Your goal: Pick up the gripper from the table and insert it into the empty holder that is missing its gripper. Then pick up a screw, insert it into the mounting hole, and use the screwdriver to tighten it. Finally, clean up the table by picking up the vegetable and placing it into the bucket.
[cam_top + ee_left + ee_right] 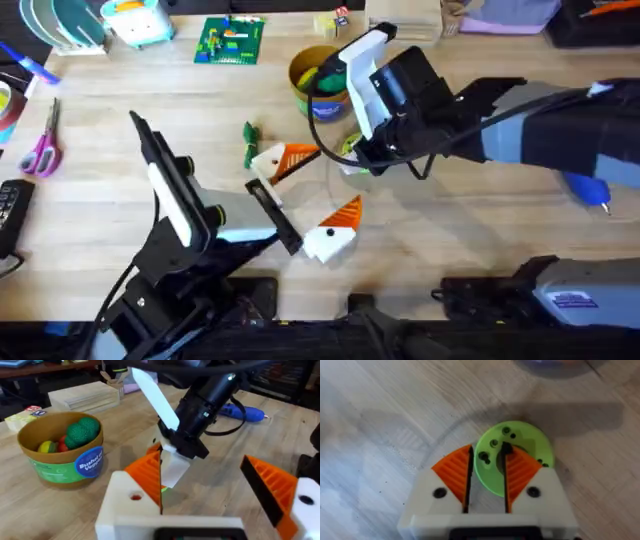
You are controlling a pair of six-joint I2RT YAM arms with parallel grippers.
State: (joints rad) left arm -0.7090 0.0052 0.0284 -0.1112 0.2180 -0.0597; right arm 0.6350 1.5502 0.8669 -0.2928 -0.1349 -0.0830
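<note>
Right pincer (pixel 487 460) is down over the lime disc (pixel 530 435), pads a narrow slot apart. A small dark screw (pixel 506 450) sits at the tip of one pad; cannot tell if it is gripped or just touched. Left pincer (pixel 318 190) is held above the table (pixel 470 250), spread wide, holding nothing, just beside the right one. Judged step: screw pickup. Risks: the screw is tiny against the ribbed pads, so an off-centre close could tip it flat, flick it off the disc, or pinch it crooked and spoil the insertion. Pads pressing on the disc could drag it across the table. The two arms work close together, so a lift or swing by the right one could clip the left fingers. The screwdriver (pixel 585 188) lies well off under the right forearm, near the arm's sweep; a brush could roll it. The vegetable (pixel 248 145) lies on the table just beyond the left pincer, near the bucket (pixel 318 80), not yet put away. Counts: arms 2; pincers 2; orange-tipped fingers 4, none bare, so the tip looks fitted; disc 1; screwdriver 1; bucket 1, toys already inside; vegetable on the table 1. Dark spots on the disc: several, screws versus holes not separable.
</note>
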